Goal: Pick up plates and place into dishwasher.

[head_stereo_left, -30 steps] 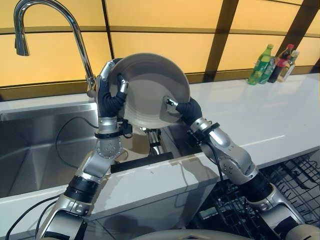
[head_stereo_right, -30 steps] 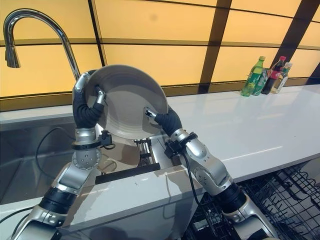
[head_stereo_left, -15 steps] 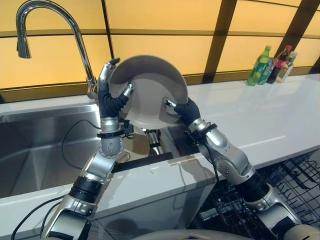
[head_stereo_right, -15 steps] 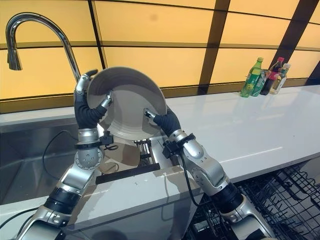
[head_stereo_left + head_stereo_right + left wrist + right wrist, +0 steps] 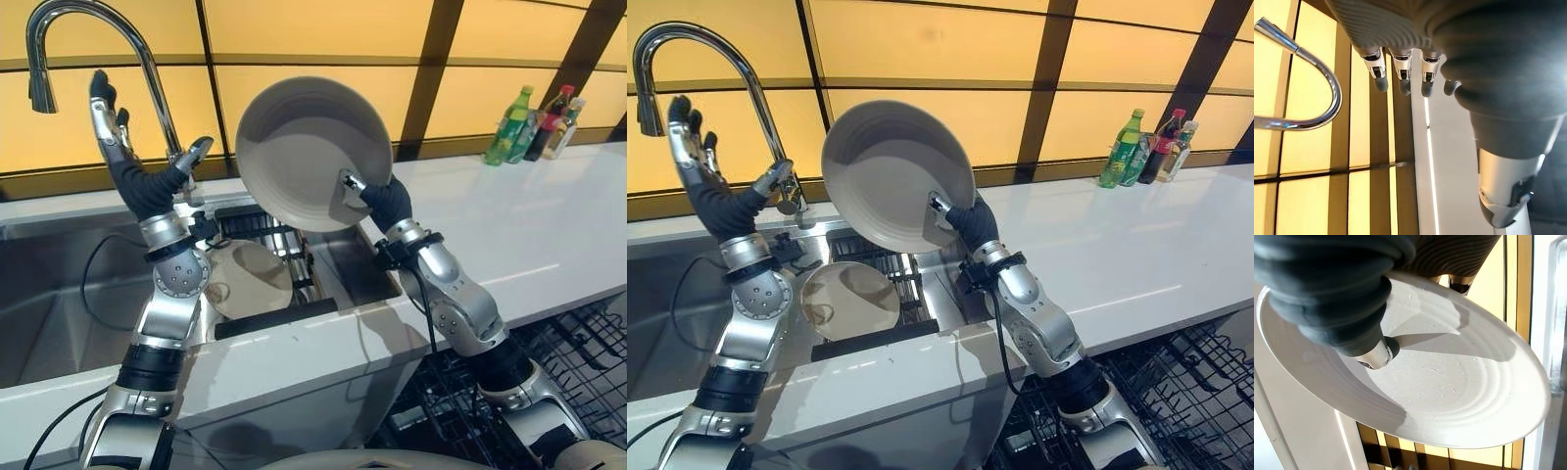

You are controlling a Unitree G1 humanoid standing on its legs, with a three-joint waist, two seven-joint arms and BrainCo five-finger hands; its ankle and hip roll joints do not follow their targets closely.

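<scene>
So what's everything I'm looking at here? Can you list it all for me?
Held plate: one, pale grey-white, raised on edge above the sink, pinched at its lower right rim.
Second plate: one, pale, standing on edge in a dark rack in the sink.
Sink: one, steel, set into the counter at left.
Rack: one, dark, inside the sink holding the second plate.
Faucet: one, chrome, arched over the sink.
Countertop: one, white, running to the right.
Bottles: a small cluster, green, dark and clear, far right at the wall.
Dishwasher rack: one, black wire, lower right.
Left hand: open, raised beside the faucet.
Right hand: shut on the held plate.
</scene>
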